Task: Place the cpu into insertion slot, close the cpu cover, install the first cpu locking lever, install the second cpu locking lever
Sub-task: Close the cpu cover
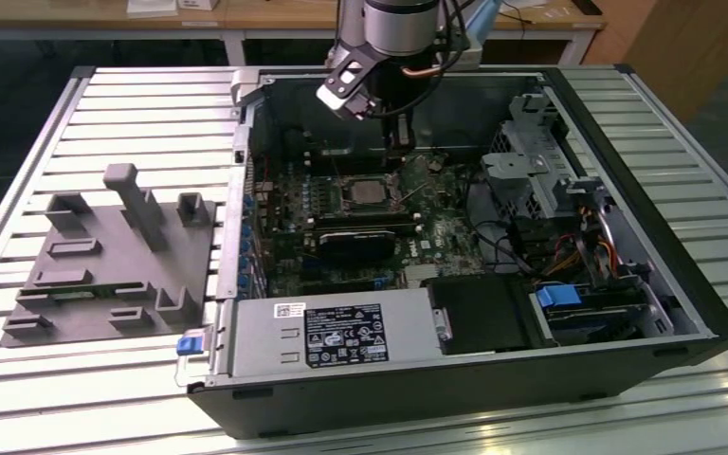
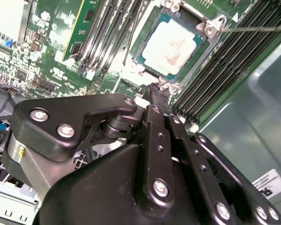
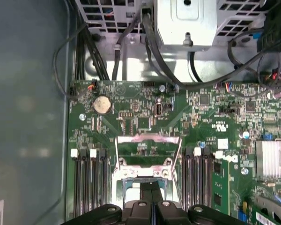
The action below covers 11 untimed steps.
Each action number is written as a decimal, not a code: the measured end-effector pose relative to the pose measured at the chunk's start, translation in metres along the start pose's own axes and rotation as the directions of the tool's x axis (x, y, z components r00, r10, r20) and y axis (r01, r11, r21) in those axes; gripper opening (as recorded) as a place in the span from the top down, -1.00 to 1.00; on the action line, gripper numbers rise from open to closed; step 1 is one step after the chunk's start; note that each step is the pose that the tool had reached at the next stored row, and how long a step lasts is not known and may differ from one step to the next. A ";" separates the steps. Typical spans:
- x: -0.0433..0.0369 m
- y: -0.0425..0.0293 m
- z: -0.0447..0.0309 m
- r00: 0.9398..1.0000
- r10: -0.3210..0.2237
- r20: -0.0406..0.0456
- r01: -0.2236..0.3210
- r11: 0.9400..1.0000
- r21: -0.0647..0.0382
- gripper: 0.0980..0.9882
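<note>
Slatted tabletop [image 1: 136,104] carries open case [image 1: 465,384], walls close around my arm | end effector [image 2: 160,90] fingers together, tip just beside insertion slot [image 2: 141,60] | cpu [image 2: 173,44] seated inside, cpu cover [image 3: 148,138] raised

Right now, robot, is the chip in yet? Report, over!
Tool shut, tip at the edge of the insertion slot. Cpu seated in the slot. Cpu cover raised, not closed. Nothing lying on the cpu.

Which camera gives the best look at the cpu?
The second wrist view: the cpu lies close up, its silver top plain to see. The exterior view shows it small and far off. In the first wrist view the cpu cover and the gripper block it.
</note>
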State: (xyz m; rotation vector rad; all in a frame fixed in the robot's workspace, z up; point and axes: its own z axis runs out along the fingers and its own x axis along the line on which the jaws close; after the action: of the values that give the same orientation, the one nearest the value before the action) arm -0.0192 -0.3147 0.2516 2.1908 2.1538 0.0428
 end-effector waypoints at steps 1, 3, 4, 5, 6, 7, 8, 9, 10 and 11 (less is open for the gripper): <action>0.0000 0.0018 0.0001 1.000 0.000 0.000 0.000 1.000 0.000 0.99; 0.0001 0.0063 0.0004 1.000 0.000 0.000 0.000 1.000 0.000 0.99; 0.0002 0.0088 0.0006 1.000 0.000 0.000 0.000 1.000 0.000 0.99; 0.0002 0.0113 0.0008 1.000 0.000 0.000 0.000 1.000 0.000 0.99; 0.0002 0.0135 0.0009 1.000 0.000 0.000 0.000 1.000 0.000 0.99; 0.0003 0.0158 0.0011 1.000 0.000 0.000 0.000 1.000 0.000 0.99; 0.0003 0.0179 0.0012 1.000 0.000 0.000 0.000 1.000 0.000 0.99; 0.0004 0.0197 0.0014 1.000 0.000 0.000 0.000 1.000 0.000 0.99; 0.0004 0.0209 0.0014 1.000 0.000 0.000 0.000 1.000 0.000 0.99; 0.0004 0.0216 0.0015 1.000 0.000 0.000 0.000 1.000 0.000 0.99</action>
State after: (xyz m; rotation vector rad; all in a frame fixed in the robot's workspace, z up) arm 0.0025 -0.3147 0.2516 2.1909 2.1538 0.0429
